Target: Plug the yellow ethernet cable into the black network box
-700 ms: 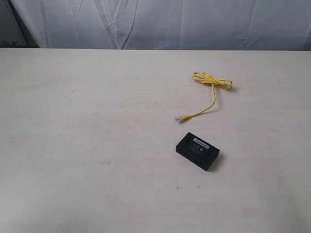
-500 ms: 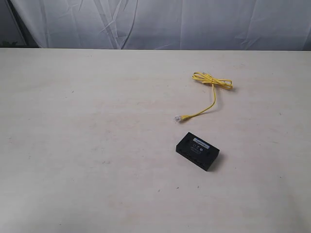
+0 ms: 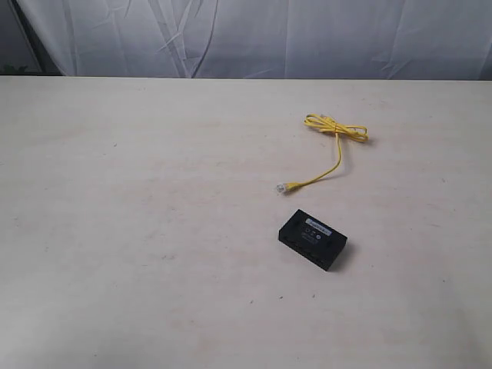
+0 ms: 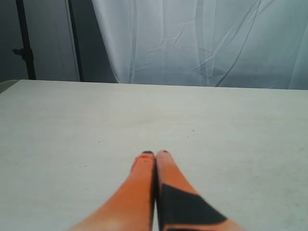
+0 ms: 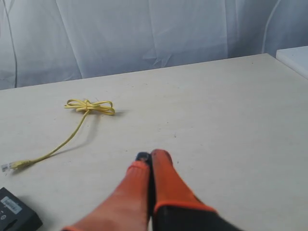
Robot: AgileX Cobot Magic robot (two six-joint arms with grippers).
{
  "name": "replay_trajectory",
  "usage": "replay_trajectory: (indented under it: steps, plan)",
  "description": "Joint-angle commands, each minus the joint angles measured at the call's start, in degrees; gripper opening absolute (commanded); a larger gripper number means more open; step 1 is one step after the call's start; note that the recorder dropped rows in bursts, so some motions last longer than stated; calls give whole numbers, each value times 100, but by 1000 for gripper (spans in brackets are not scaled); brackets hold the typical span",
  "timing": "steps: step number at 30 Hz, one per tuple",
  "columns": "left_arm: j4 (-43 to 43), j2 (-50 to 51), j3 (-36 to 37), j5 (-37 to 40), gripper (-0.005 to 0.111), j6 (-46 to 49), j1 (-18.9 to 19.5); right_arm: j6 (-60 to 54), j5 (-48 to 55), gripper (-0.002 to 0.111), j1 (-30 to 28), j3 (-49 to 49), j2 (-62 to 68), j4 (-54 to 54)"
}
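Observation:
The yellow ethernet cable [image 3: 332, 144] lies on the table right of centre, its far end tied in a small loop and its clear plug [image 3: 280, 187] pointing left, past the black network box [image 3: 313, 239] just in front of it. The box lies flat with its white label up. In the right wrist view the cable [image 5: 79, 118] and a corner of the box [image 5: 14, 211] sit off to one side of my right gripper [image 5: 151, 156], which is shut and empty. My left gripper [image 4: 155, 155] is shut on nothing over bare table. Neither arm shows in the exterior view.
A pale table [image 3: 138, 231] fills the scene, backed by a white curtain [image 3: 269, 38]. A dark stand pole [image 4: 23, 43] rises beyond the table's far corner in the left wrist view. A second white surface [image 5: 296, 57] adjoins the table edge in the right wrist view.

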Motion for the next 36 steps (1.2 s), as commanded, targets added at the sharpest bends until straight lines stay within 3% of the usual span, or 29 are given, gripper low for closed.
replay_trajectory:
  steps: [1, 6, 9, 16, 21, 28, 32, 36]
  plan:
    - [7, -36, 24, 2, 0, 5, 11, -10, -75, -1, -26, 10, -42, -49]
    - [7, -36, 24, 2, 0, 5, 11, -10, -261, -1, -26, 10, -42, 61]
    - [7, -36, 24, 2, 0, 5, 11, 19, -741, -1, -26, 10, -42, 1314]
    - [7, -36, 24, 2, 0, 5, 11, 645, -3181, -1, -26, 10, -42, 3008]
    - [7, -36, 24, 2, 0, 5, 11, 707, -4307, -1, -26, -97, -42, 3044]
    - [31, -36, 24, 2, 0, 5, 11, 707, -3882, -1, -26, -1247, 521, 1804]
    - [46, -36, 24, 2, 0, 5, 11, 707, -2936, -1, -26, -2297, 1445, 566]
    - [628, -36, 24, -133, 0, 5, 11, 707, -1818, -1, -26, -3238, 2363, -399]
